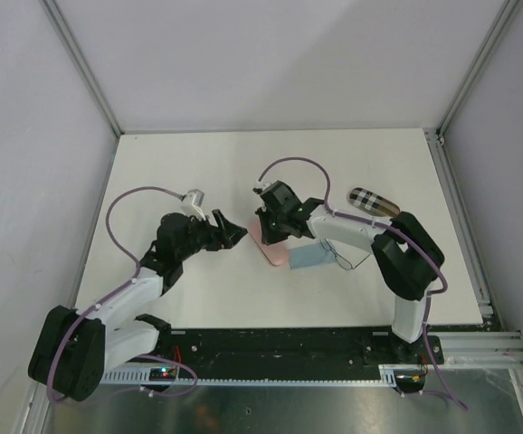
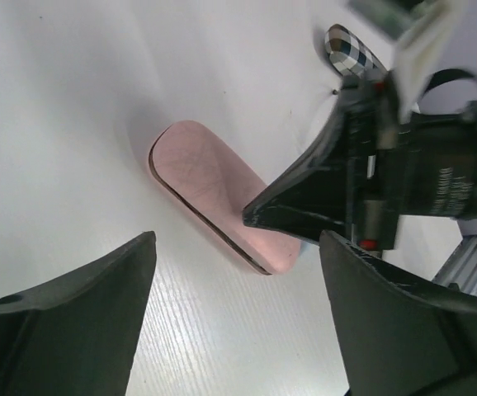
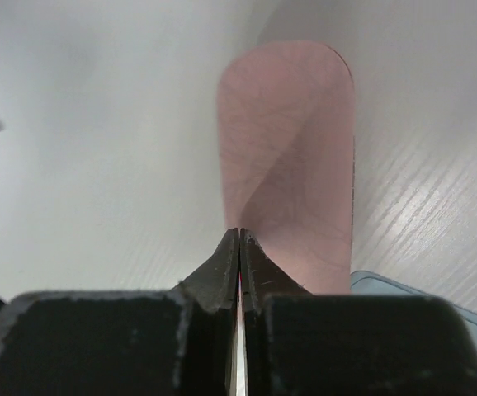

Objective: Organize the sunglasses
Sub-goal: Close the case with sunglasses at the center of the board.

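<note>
One wire sunglasses (image 1: 341, 259) pair lower right of pinched-shut right hand (image 3: 238, 233), nearer it; left hand (image 2: 237, 247) wide, farther left.

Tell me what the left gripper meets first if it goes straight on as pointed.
Most likely the pink case, dead ahead of the open left gripper; the shut right gripper over one end could come first.

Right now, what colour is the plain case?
The case is pink; left wrist view shows it best.
</note>
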`<state>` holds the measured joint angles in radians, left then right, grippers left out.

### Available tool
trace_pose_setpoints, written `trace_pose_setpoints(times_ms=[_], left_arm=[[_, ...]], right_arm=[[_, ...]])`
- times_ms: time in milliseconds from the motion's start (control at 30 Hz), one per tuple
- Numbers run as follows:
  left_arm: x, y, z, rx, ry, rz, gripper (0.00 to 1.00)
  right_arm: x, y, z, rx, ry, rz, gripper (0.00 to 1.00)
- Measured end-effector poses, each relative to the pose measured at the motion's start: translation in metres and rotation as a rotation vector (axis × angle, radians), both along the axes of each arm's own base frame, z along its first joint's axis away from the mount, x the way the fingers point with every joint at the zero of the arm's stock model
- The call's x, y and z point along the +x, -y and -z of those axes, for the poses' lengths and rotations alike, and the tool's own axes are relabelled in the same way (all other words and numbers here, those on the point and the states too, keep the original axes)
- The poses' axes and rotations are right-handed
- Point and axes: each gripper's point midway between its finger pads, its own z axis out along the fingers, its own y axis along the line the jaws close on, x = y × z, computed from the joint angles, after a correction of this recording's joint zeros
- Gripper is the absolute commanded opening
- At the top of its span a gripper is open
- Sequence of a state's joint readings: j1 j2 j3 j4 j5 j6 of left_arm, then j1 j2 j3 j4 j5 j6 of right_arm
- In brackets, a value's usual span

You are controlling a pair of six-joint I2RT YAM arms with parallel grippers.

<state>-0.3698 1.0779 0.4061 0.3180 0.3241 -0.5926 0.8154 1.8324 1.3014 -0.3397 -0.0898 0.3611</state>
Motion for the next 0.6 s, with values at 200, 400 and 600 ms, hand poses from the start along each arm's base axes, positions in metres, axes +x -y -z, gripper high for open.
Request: trace_pose_setpoints(times_ms=[200, 400, 600], left_arm=[[0.001, -0.011, 0.004, -0.019, -0.020, -0.060, 0.99], [0.004, -0.021, 0.014, -0.060, -0.094, -0.133, 1.00], [0.002, -0.019, 0.036, -0.055, -0.181, -0.144, 1.00]], right_arm=[[-0.001, -0.005, 0.023, -0.027, -0.037, 0.001, 0.00], [-0.001, -0.004, 0.020, -0.027, -0.031, 0.001, 0.01], [0.007, 0.011, -0.012, 0.001, 0.004, 0.030, 0.04]])
